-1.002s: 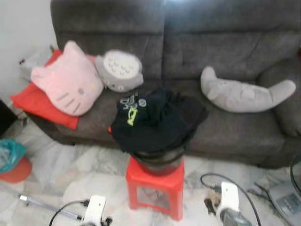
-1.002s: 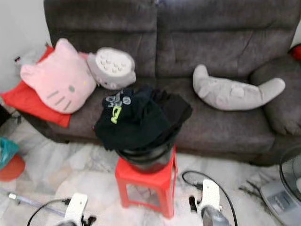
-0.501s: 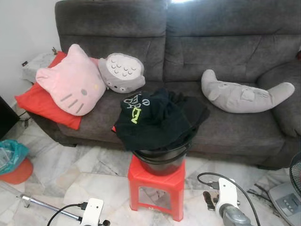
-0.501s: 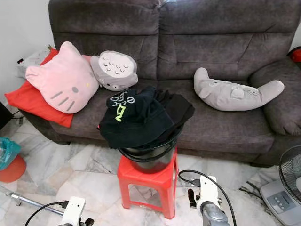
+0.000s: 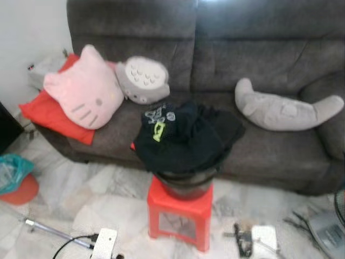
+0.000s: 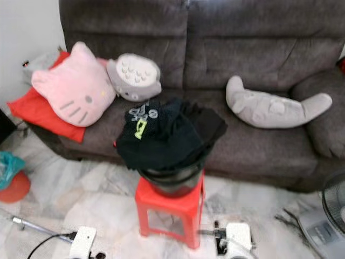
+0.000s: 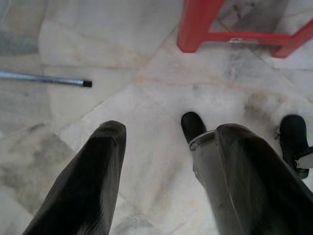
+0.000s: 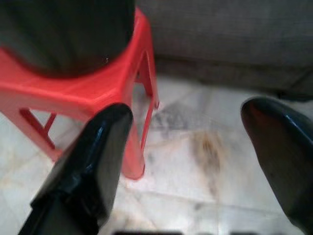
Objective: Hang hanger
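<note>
- Right now the left gripper [image 7: 166, 161] hangs low over the marble floor [image 7: 146, 88], fingers [image 7: 93, 181] spread wide with nothing between them.
- Just ahead of it, a leg of the red stool [image 7: 200, 24] and the capped end of a metal rod [image 7: 49, 79] lying flat on the tiles; the robot's dark feet sit below.
- Over on the other side, the right gripper [image 8: 195, 161] is parted wide too and carrying nothing, pointed at the stool's side with the dark bucket [image 8: 68, 29] sitting on top of it.
- Moving out to the head camera: the bucket [image 5: 186, 183] stands on the stool [image 5: 180, 216], and a heap of black clothes [image 5: 180, 137] spills over its rim, a green print showing on top.
- Behind that, a grey sofa [image 5: 259, 59] with a pink cat cushion [image 5: 83, 94], a round grey plush [image 5: 143, 80], a red cushion [image 5: 46, 116] and a long grey plush [image 5: 285, 110].
- And the hanger? I can't pick one out anywhere; if it's here, it may be buried in the clothes heap, but I cannot tell. No rail is plain to see either.
- So my read is the task is at its very start: the approach-and-search step, nothing grasped.
- The next move calls for raising an arm from the floor toward the bucket's pile and locating the hanger before any grip is tried.
</note>
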Robot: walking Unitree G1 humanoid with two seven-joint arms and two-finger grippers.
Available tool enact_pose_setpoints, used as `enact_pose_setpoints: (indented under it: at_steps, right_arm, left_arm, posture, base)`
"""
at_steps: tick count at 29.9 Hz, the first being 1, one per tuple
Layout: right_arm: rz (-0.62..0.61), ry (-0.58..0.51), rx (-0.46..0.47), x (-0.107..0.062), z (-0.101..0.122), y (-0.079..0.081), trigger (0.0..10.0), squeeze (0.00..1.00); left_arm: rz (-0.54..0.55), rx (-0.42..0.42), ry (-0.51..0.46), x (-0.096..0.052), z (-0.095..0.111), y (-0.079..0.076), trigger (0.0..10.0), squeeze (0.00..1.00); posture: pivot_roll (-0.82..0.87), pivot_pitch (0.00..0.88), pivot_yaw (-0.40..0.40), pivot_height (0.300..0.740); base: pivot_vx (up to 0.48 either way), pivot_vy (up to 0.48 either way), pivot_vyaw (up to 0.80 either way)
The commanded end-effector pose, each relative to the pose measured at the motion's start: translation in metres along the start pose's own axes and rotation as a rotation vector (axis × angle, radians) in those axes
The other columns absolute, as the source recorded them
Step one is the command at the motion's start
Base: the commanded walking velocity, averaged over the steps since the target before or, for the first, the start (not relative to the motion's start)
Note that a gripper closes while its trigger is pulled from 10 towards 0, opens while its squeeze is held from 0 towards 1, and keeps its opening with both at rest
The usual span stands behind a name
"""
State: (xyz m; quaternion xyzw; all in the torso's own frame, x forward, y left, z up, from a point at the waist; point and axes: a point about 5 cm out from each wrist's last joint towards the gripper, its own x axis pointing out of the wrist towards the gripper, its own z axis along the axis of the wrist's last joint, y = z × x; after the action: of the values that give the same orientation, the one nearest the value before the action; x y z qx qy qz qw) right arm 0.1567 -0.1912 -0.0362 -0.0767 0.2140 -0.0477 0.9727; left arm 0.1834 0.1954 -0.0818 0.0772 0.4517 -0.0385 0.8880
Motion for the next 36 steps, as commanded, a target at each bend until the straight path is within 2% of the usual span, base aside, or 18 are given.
enact_pose_setpoints:
  at_steps: [1, 6, 7, 11, 12, 13, 18, 21, 23, 30, 31, 36]
  right_arm:
    - [-0.030, -0.104, 0.004, 0.005, 0.023, -0.005, 10.0, 0.00]
    - [-0.086, -0.187, -0.005, -0.004, 0.041, -0.015, 10.0, 0.00]
    - [-0.108, -0.226, -0.032, -0.008, 0.053, -0.019, 10.0, 0.00]
    - [-0.125, -0.286, -0.038, -0.004, 0.075, -0.023, 10.0, 0.00]
    - [-0.114, -0.310, -0.057, 0.005, 0.086, -0.026, 10.0, 0.00]
    - [-0.114, -0.310, -0.057, 0.005, 0.086, -0.026, 10.0, 0.00]
    - [-0.085, -0.350, -0.094, 0.036, 0.115, -0.035, 10.0, 0.00]
    - [-0.059, -0.352, -0.097, 0.046, 0.125, -0.036, 10.0, 0.00]
    - [0.006, -0.360, -0.109, 0.059, 0.136, -0.032, 10.0, 0.00]
    - [0.138, -0.386, -0.119, 0.076, 0.154, -0.023, 10.0, 0.00]
    - [0.179, -0.397, -0.146, 0.078, 0.158, -0.020, 10.0, 0.00]
    - [0.220, -0.409, -0.149, 0.079, 0.163, -0.019, 10.0, 0.00]
  left_arm:
    - [0.003, 0.025, 0.018, -0.001, -0.005, 0.002, 10.0, 0.00]
    - [0.010, 0.029, 0.019, -0.002, -0.007, 0.006, 10.0, 0.00]
    - [0.012, 0.030, 0.018, -0.002, -0.007, 0.007, 10.0, 0.00]
    - [0.014, 0.031, 0.013, -0.002, -0.006, 0.007, 10.0, 0.00]
    - [0.016, 0.031, 0.008, -0.002, -0.004, 0.007, 10.0, 0.00]
    - [0.016, 0.031, 0.008, -0.002, -0.004, 0.007, 10.0, 0.00]
    - [0.020, 0.026, -0.008, 0.000, 0.002, 0.005, 10.0, 0.00]
    - [0.020, 0.025, -0.012, 0.000, 0.004, 0.005, 10.0, 0.00]
    - [0.021, 0.026, -0.015, 0.001, 0.006, 0.005, 10.0, 0.00]
    - [0.024, 0.028, -0.023, 0.001, 0.009, 0.006, 10.0, 0.00]
    - [0.026, 0.028, -0.025, 0.001, 0.009, 0.007, 10.0, 0.00]
    - [0.031, 0.030, -0.030, 0.001, 0.011, 0.009, 10.0, 0.00]
  posture:
    - [-0.22, 0.000, 0.060, 0.740]
    - [-0.22, 0.000, 0.061, 0.740]
    - [-0.22, 0.000, 0.064, 0.740]
    - [-0.23, 0.000, 0.066, 0.740]
    - [-0.23, 0.000, 0.071, 0.740]
    - [-0.23, 0.000, 0.071, 0.740]
    - [-0.24, 0.000, 0.083, 0.740]
    - [-0.23, 0.000, 0.085, 0.740]
    - [-0.23, 0.000, 0.089, 0.740]
    - [-0.22, 0.000, 0.099, 0.740]
    - [-0.22, 0.000, 0.100, 0.740]
    - [-0.22, 0.000, 0.101, 0.740]
  base:
    - [0.000, 0.000, 0.00]
    - [0.000, 0.000, 0.00]
    - [0.000, 0.000, 0.00]
    - [0.000, 0.000, 0.00]
    - [0.000, 0.000, 0.00]
    - [0.000, 0.000, 0.00]
    - [0.000, 0.000, 0.00]
    - [0.000, 0.000, 0.00]
    - [0.000, 0.000, 0.00]
    - [0.000, 0.000, 0.00]
    - [0.000, 0.000, 0.00]
    - [0.000, 0.000, 0.00]
